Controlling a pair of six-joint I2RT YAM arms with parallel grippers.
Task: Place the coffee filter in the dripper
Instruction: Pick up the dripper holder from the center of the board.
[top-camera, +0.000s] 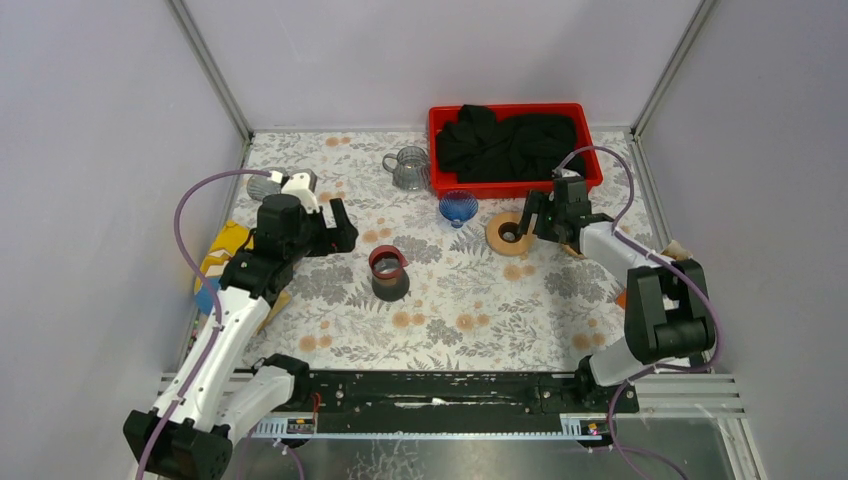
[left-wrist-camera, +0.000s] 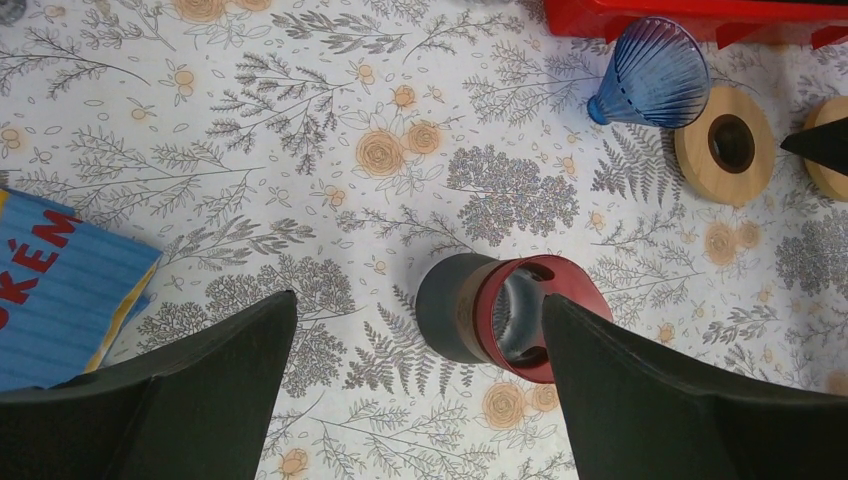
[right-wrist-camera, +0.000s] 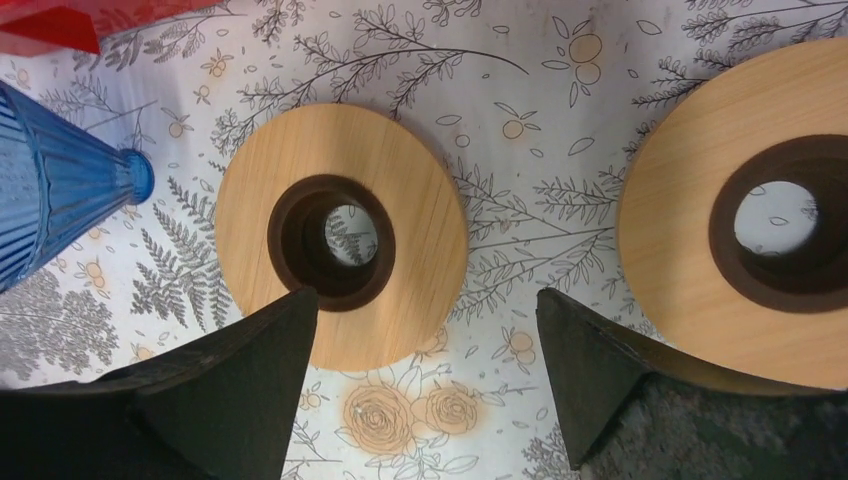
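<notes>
Landmark: dark cup with a red rim (top-camera: 388, 270) (left-wrist-camera: 455, 305), standing in the middle of the flower-patterned counter (top-camera: 470, 300).
Left fingers (top-camera: 343, 226) (left-wrist-camera: 200, 390): spread wide with nothing held. They hang just left of the cup. In the left wrist view the cup shows in the gap between them, untouched.
Right fingers (top-camera: 535, 218) (right-wrist-camera: 210, 400): wide apart and empty. They are well to the right of the cup and a little farther back, over the wooden rings.
Dripper (top-camera: 458, 207) (left-wrist-camera: 655, 75) (right-wrist-camera: 40, 200): a blue ribbed cone on the counter, behind and to the right of the cup. It stands upright on its narrow end, with the nearer wooden ring just beside it and not touching.
Coffee filter: I cannot tell it apart from the other things in these views.
Nearer wooden ring (top-camera: 508, 232) (left-wrist-camera: 700, 150) (right-wrist-camera: 420, 220): a flat disc with a dark-lined hole, right of the cup and just past the dripper. The right fingers straddle it from above.
Second wooden ring (left-wrist-camera: 830, 150) (right-wrist-camera: 680, 200): just beyond the first, farther from the cup, mostly hidden under the right arm in the top view.
Glass pitcher (top-camera: 408, 168): straight behind the cup, well apart from it.
Red bin (top-camera: 590, 165): far back and right of the cup, with black cloth (top-camera: 510, 140) heaped inside.
Blue and yellow packet (top-camera: 222, 255) (left-wrist-camera: 60, 290): left of the cup at the counter's edge, partly under the left arm.
Grey round thing (top-camera: 263, 185): back and left of the cup, beside the left wrist. I cannot tell what it is.
</notes>
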